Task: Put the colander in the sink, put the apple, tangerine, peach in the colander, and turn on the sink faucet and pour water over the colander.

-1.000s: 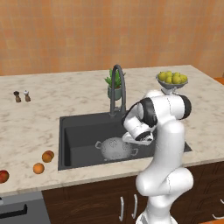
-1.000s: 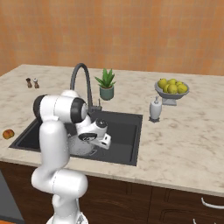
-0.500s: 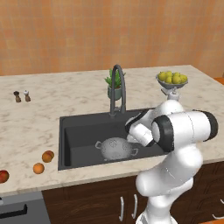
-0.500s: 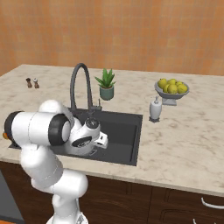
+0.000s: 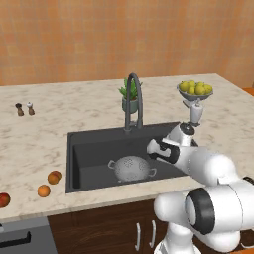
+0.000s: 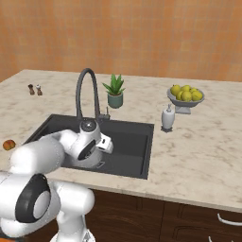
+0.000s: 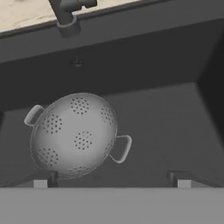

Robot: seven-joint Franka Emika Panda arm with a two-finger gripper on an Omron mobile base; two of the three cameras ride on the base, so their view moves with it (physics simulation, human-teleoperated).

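The silver colander rests on the floor of the dark sink, left of centre. In the hand view its holed, rounded side faces me, with two small handles showing. My gripper hovers above the colander's right side, open, with nothing between the fingertips; the gripper is also in the hand view. The faucet arches over the sink's back edge, and no water runs. On the counter left of the sink lie the peach, the tangerine and the apple.
A potted plant stands behind the faucet. A soap dispenser and a bowl of yellow fruit sit right of the sink. Two small shakers are at the far left. My arm hides most of the colander in the right base view.
The arm's elbow and upper links have swung low and toward the cameras. The hand stays over the sink's right side, still open. The colander has not moved.
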